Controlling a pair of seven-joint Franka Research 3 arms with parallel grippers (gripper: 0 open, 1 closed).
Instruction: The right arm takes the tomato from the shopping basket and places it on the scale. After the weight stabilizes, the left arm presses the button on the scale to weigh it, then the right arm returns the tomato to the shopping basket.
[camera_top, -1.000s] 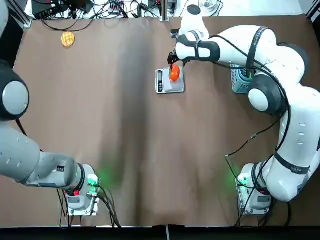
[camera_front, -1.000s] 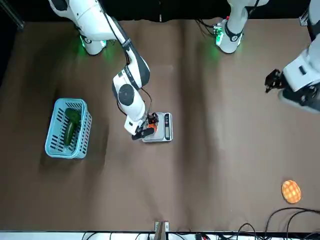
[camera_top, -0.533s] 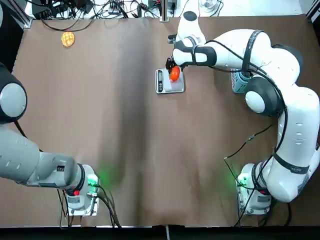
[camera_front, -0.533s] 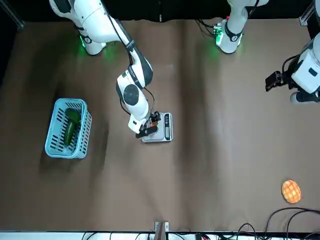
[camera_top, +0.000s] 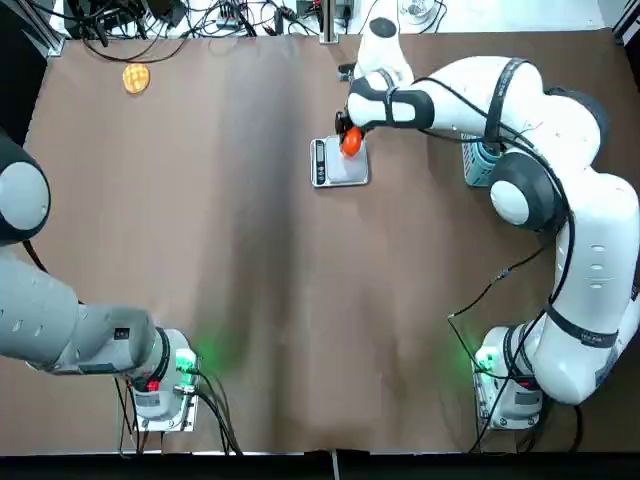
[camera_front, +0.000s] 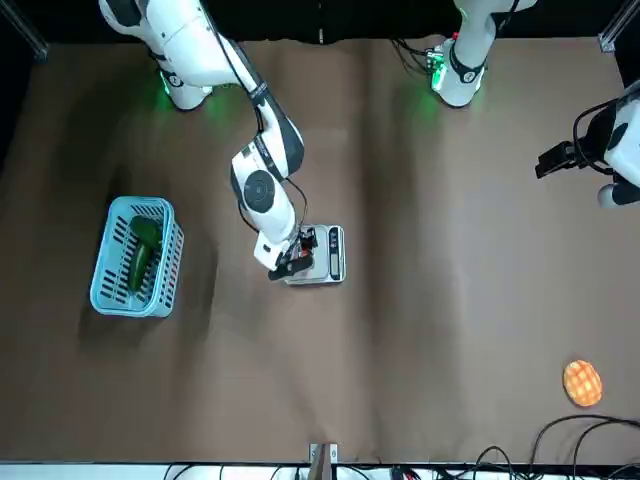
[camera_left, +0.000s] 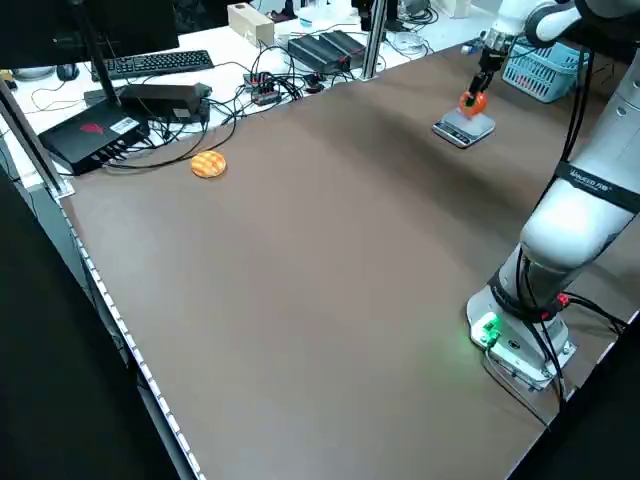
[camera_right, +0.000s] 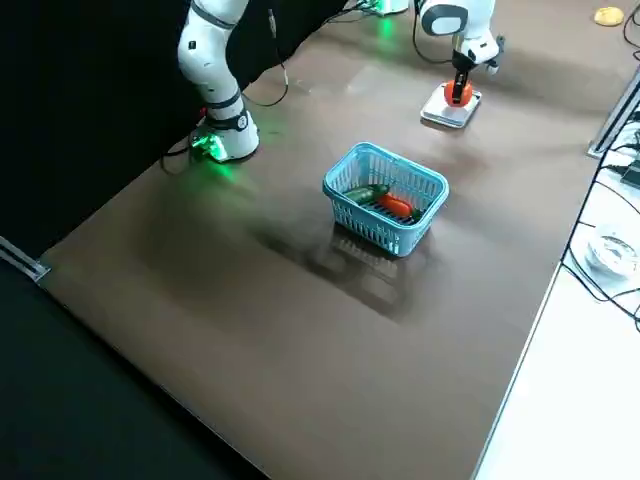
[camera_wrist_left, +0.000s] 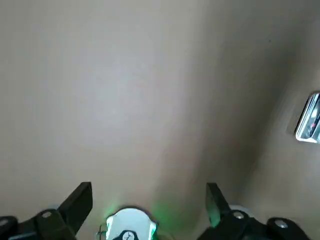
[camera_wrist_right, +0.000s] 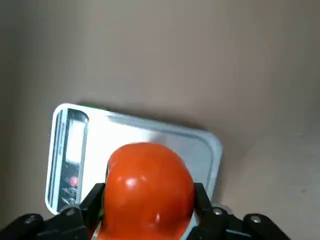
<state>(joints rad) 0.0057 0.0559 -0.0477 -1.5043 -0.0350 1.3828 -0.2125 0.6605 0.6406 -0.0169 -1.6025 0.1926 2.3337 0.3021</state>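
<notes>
From here I see a brown counter, the waffle-like round near its far left corner and cables along the far edge. The right gripper has closed on the tomato, over the scale. The left gripper, near the counter's left edge, is wide apart and empty; it has shifted slightly. The basket holds green and orange-red vegetables.
</notes>
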